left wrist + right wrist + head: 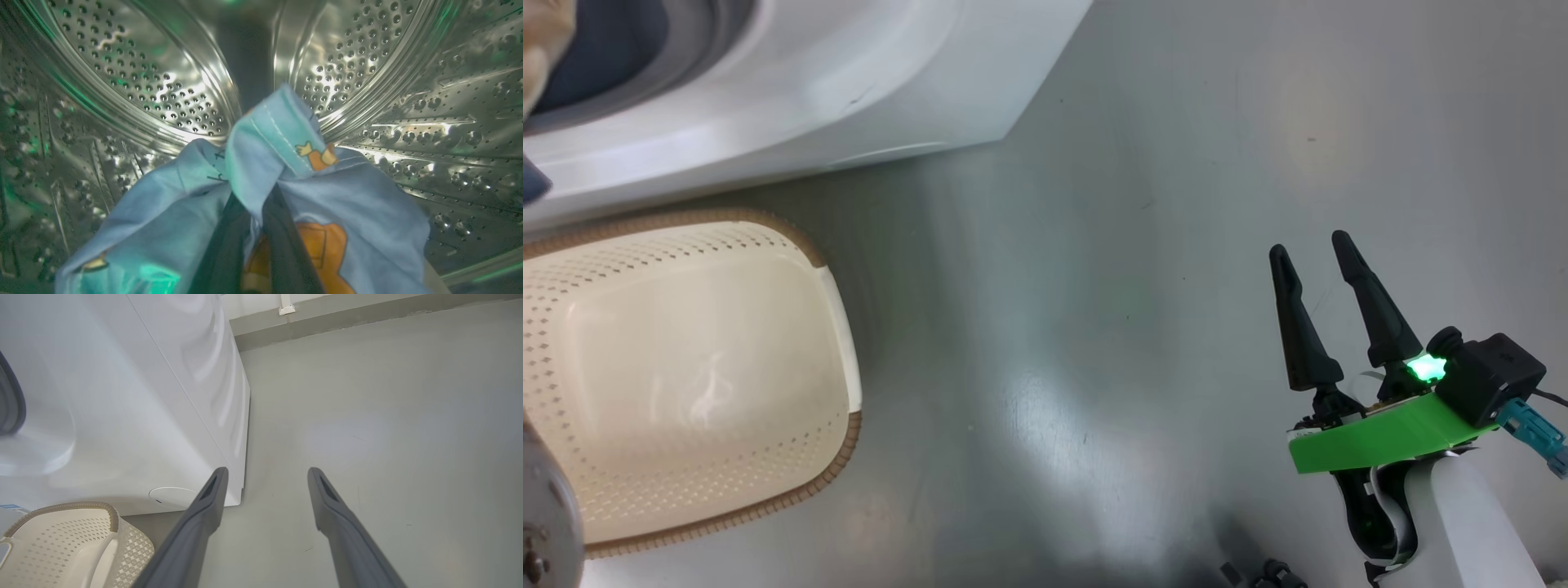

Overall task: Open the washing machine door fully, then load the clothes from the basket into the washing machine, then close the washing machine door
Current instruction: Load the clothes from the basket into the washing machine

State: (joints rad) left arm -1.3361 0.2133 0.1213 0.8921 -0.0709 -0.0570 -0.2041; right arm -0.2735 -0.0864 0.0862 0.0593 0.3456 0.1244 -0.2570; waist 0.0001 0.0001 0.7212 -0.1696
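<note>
My left gripper (255,204) is inside the washing machine's steel drum (135,81), shut on the clothes (367,196). The light blue fabric with orange figures drapes over both dark fingers and hides their tips. In the head view the white washing machine (849,73) stands at the top left, with its grey rubber ring (711,33) at the frame's edge. The cream basket (845,445) sits on the floor in front of it, its inside bare. My right gripper (1310,243) hangs open over the floor to the right, holding nothing. The washing machine door is out of view.
Smooth grey floor (1094,286) spreads between the basket and my right gripper. In the right wrist view my open right gripper (267,471) points past the machine's corner (241,457), near its round hatch (173,497) and the basket (61,539). A wall base (367,318) runs behind.
</note>
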